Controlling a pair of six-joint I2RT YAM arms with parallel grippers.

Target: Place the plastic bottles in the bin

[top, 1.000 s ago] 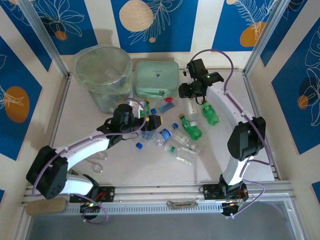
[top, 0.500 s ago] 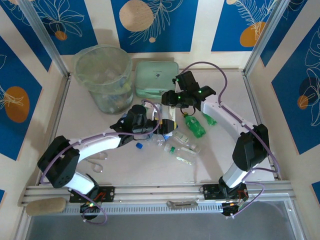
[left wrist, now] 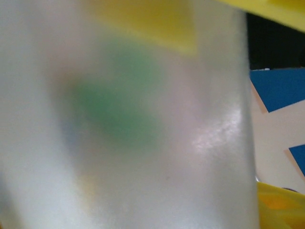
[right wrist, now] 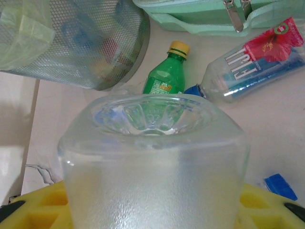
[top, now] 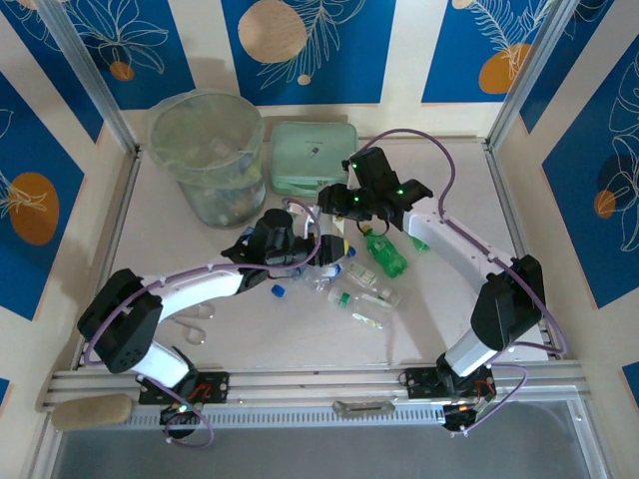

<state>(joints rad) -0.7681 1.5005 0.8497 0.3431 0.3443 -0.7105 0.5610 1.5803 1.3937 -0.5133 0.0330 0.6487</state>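
Note:
My right gripper point(top: 333, 200) hovers in front of the mint case, shut on a clear plastic bottle point(right wrist: 152, 162) whose ribbed base faces the camera between the yellow fingers point(right wrist: 40, 210). My left gripper point(top: 327, 247) is above the bottle pile, closing on the same clear bottle point(left wrist: 143, 133), which blurs across its wrist view, with a yellow finger point(left wrist: 281, 205) beside it. Loose bottles lie mid-table: a green one point(top: 385, 255), clear ones point(top: 364, 295), and a Fiji-labelled one point(right wrist: 252, 67). The pale-green bin point(top: 205, 150) stands at the back left with bottles inside.
A flat mint-green zip case point(top: 313, 158) lies right of the bin. A second green bottle with a yellow cap point(right wrist: 164, 76) lies near the bin's base. Loose blue caps point(top: 279, 290) sit on the table. Metal frame rails border the table's sides.
The right arm swung from the back right toward the centre, carrying its clear bottle. The left gripper moved further right above the pile. Both moved only slightly in the last half second.

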